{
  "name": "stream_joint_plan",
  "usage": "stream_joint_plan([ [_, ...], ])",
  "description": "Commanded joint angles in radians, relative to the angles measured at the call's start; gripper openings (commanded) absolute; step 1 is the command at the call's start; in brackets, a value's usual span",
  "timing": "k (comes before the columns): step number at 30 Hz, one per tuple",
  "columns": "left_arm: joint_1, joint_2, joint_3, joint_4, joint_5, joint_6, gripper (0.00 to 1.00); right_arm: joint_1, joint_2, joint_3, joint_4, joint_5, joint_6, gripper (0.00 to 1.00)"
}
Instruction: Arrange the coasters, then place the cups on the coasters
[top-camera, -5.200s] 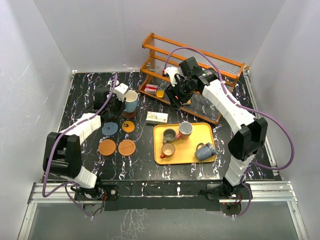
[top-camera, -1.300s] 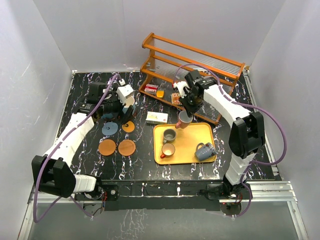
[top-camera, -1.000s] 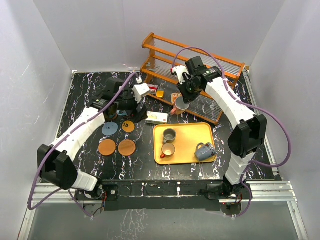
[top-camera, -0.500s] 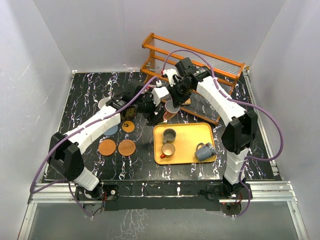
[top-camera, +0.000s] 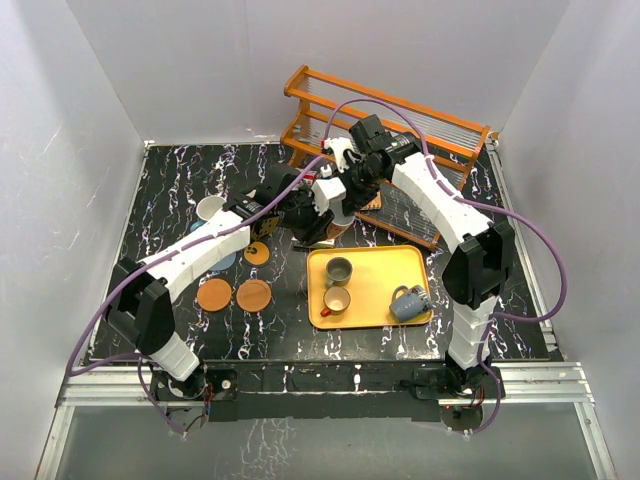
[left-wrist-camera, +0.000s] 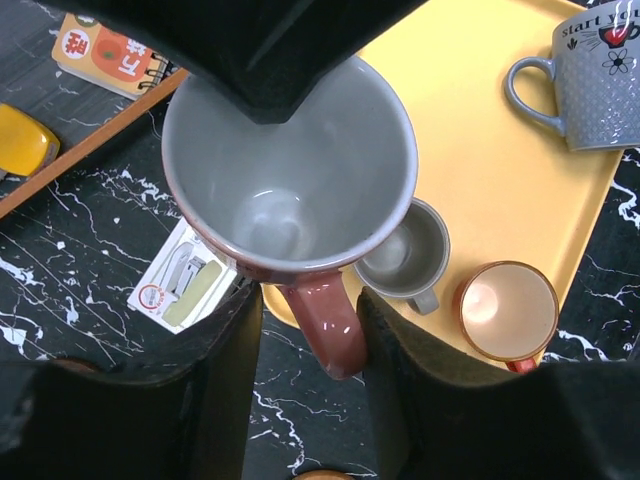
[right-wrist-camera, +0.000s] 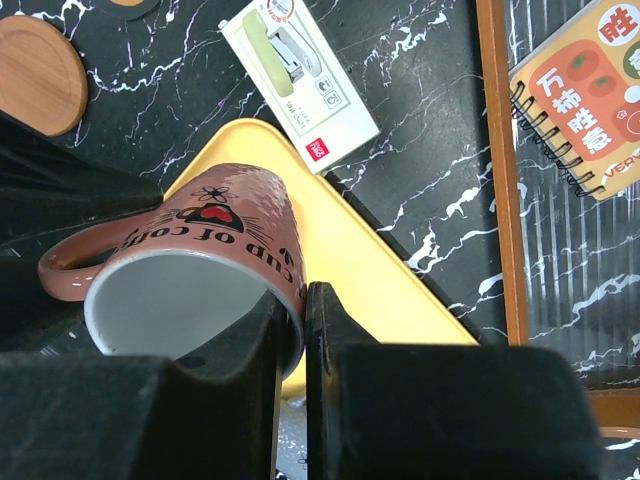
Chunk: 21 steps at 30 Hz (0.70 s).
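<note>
My right gripper (right-wrist-camera: 295, 330) is shut on the rim of a pink-brown cup (right-wrist-camera: 200, 270), holding it in the air above the tray's far left corner (top-camera: 340, 213). My left gripper (left-wrist-camera: 310, 340) straddles the cup's handle (left-wrist-camera: 325, 325). One finger touches the handle and a gap shows on the other side, so the gripper is open. Three more cups sit on the yellow tray (top-camera: 375, 275): grey (top-camera: 339, 270), orange (top-camera: 336, 300) and a blue-grey one (top-camera: 408, 303) on its side. A pale cup (top-camera: 210, 208) stands at the left. Orange coasters (top-camera: 214, 294) (top-camera: 254, 295) (top-camera: 257, 253) lie near a blue-grey coaster (top-camera: 222, 258).
A wooden rack (top-camera: 400, 120) stands at the back right with a spiral notebook (right-wrist-camera: 590, 90) on its lower shelf. A small white box (right-wrist-camera: 300, 75) lies on the black marble table beside the tray's far left corner.
The right gripper lifted the pink-brown cup off the tray and carried it left. The left arm swung right from the coasters, and its jaws opened around the cup's handle.
</note>
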Motion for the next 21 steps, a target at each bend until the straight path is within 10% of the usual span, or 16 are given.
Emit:
stream_joint_plan([
  [1, -0.005, 0.002, 0.042, 0.001, 0.006, 0.003, 0.36, 0.022, -0.006, 0.038, 0.020, -0.061, 0.007, 0.00],
  [8, -0.005, 0.005, 0.047, -0.010, -0.012, 0.017, 0.00, 0.026, -0.001, 0.029, 0.020, -0.056, 0.004, 0.04],
  [21, 0.010, -0.094, -0.029, 0.052, -0.109, 0.052, 0.00, 0.024, -0.023, 0.001, 0.019, -0.055, -0.006, 0.33],
])
